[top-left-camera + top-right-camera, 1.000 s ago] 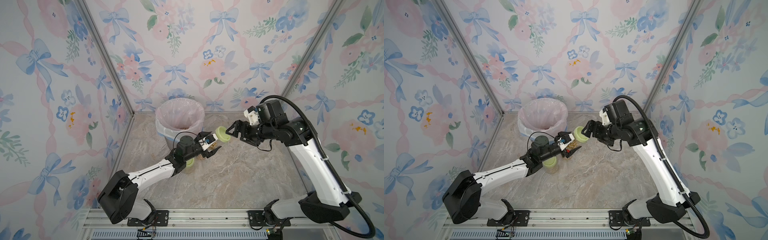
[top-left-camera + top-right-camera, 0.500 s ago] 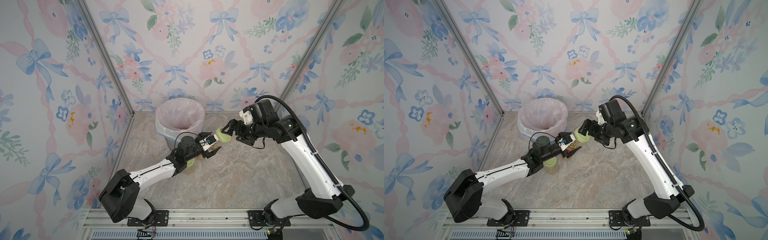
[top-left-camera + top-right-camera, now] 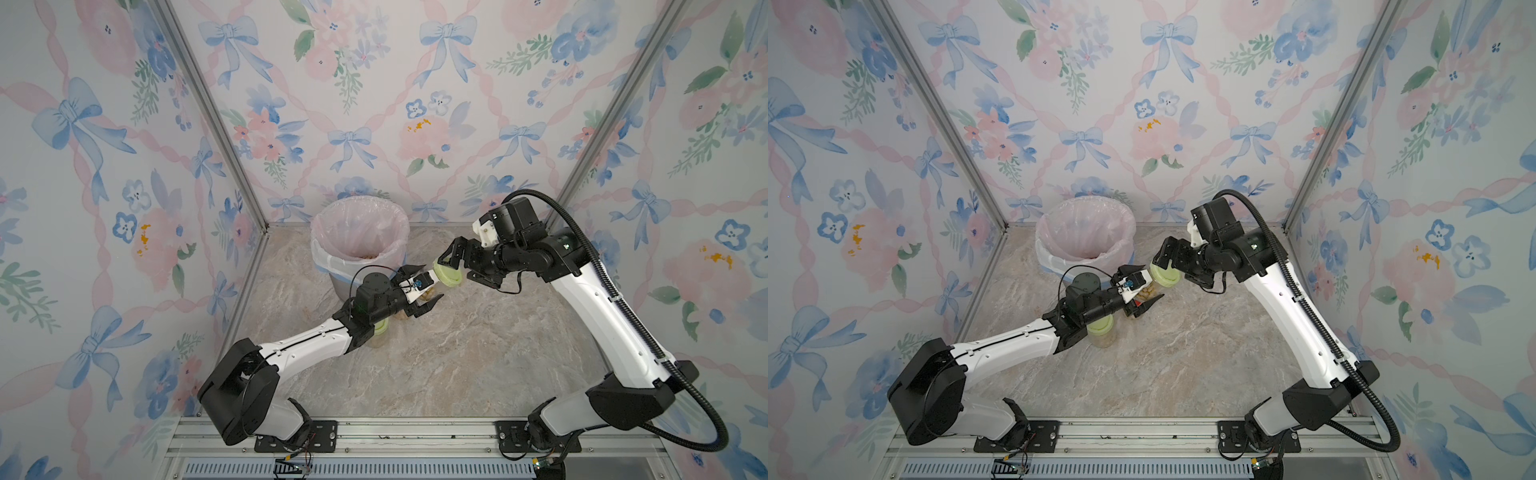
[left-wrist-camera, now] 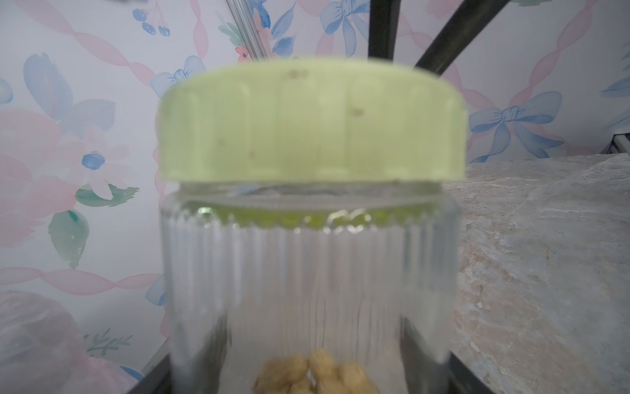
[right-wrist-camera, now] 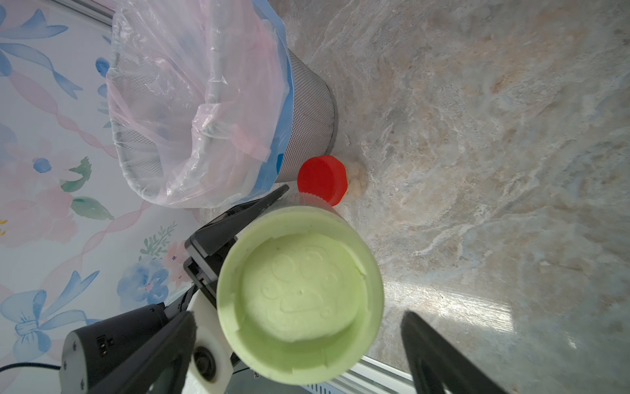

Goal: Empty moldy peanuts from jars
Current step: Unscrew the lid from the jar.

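Since a second ago the right arm has swung in closer to the bin (image 5: 310,112), and the right gripper (image 5: 300,317) has widened a little around the pale green lid (image 4: 312,119). Its jaws now stand spread to either side of the lid, with a clear gap on at least one side, so nothing is pinched there. The left gripper (image 3: 426,286) clamps the ribbed clear jar (image 4: 306,273) by its body, holding it aloft just in front of the bin with the lid tipped toward the right arm. The moldy peanuts (image 4: 317,371) lie heaped at the jar's low end. A red-lidded jar (image 5: 322,184) stands just beside the bin's base, and another green-lidded jar (image 3: 1100,328) stands farther out from the bin, under the left arm. The step in hand looks like unscrewing. The right jaws should centre on the lid and close squarely on its ribbed skirt. The twist should run about the jar's own axis while the left grip stays firm. Whether the lid is already loosened cannot be told. Keeping the mouth tipped up until it is over the bin should avoid spills.
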### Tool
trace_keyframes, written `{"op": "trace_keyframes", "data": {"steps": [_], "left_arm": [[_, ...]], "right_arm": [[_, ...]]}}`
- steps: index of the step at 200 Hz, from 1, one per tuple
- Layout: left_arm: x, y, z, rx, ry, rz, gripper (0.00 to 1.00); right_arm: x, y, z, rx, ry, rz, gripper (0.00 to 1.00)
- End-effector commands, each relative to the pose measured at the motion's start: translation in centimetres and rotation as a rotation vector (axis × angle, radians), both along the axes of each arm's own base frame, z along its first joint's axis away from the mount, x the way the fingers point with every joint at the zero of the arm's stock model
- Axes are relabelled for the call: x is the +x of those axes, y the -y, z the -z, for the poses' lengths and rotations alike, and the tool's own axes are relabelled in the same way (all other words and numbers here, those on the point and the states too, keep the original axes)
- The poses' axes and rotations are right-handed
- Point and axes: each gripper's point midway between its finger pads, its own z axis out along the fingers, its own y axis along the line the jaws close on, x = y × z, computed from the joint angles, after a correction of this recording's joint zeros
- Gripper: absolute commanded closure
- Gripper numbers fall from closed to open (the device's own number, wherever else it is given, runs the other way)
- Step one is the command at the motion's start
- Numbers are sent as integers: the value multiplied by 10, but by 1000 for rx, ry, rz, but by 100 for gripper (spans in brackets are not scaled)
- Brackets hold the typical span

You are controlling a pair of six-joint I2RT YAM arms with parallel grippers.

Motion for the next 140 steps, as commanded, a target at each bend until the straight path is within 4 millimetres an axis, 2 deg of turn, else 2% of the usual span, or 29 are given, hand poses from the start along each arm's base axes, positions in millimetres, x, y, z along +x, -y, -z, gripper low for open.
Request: {"op": "trace_keyframes", "data": {"steps": [1, 140], "left_arm": [[0, 1, -31, -65, 82, -5, 94], [1, 1, -30, -62, 84, -6, 94]], "right_arm": [[2, -3, 7, -12, -10, -20, 3], [4, -14, 21, -34, -32, -50, 4]]}}
